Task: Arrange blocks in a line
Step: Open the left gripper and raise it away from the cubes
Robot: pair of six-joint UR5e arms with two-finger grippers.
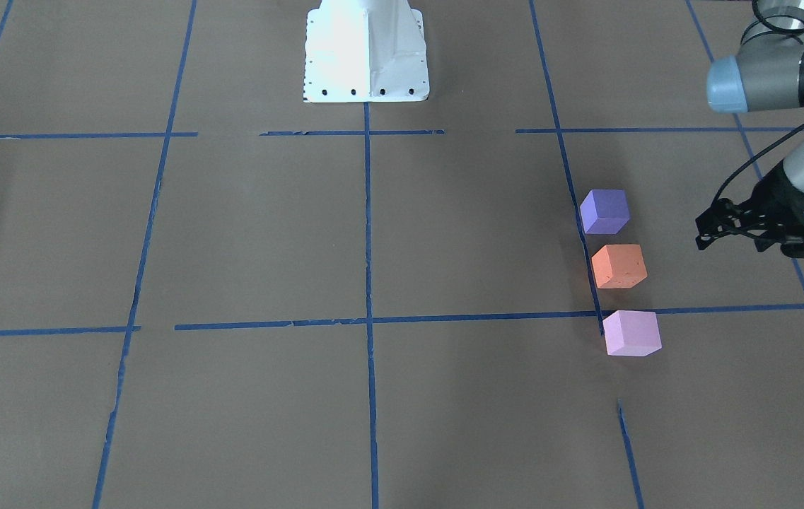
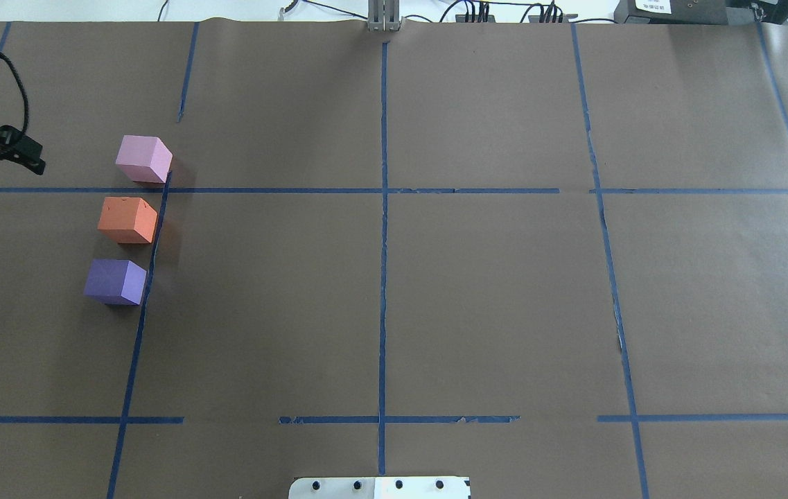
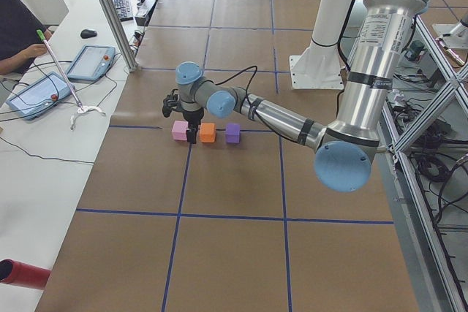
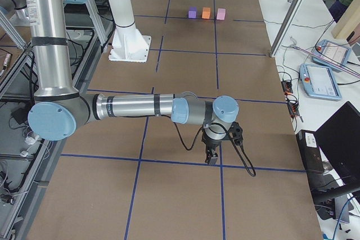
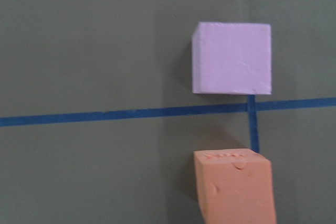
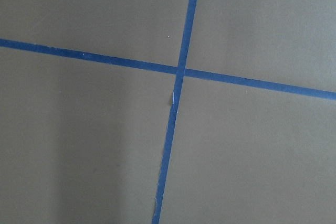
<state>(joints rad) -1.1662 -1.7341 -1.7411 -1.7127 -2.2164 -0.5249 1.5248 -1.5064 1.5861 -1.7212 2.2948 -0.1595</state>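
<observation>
Three blocks stand in a line along a blue tape line, apart from each other: purple (image 1: 605, 211), orange (image 1: 619, 266), pale pink (image 1: 631, 332). In the overhead view they are pink (image 2: 144, 159), orange (image 2: 128, 219) and purple (image 2: 116, 281). My left gripper (image 1: 700, 235) hangs beside the row, off to the side of the pink and orange blocks (image 2: 34, 161); it looks open and holds nothing. The left wrist view shows the pink block (image 5: 232, 57) and the orange block (image 5: 234, 187) below. My right gripper (image 4: 212, 158) is far off over bare paper; I cannot tell whether it is open.
Brown paper with a blue tape grid (image 2: 383, 242) covers the table. The white robot base (image 1: 366, 49) stands at the robot's edge of the table. A side bench with tablets (image 3: 40, 96) and a metal post (image 3: 110, 16) lie beyond the table's far edge.
</observation>
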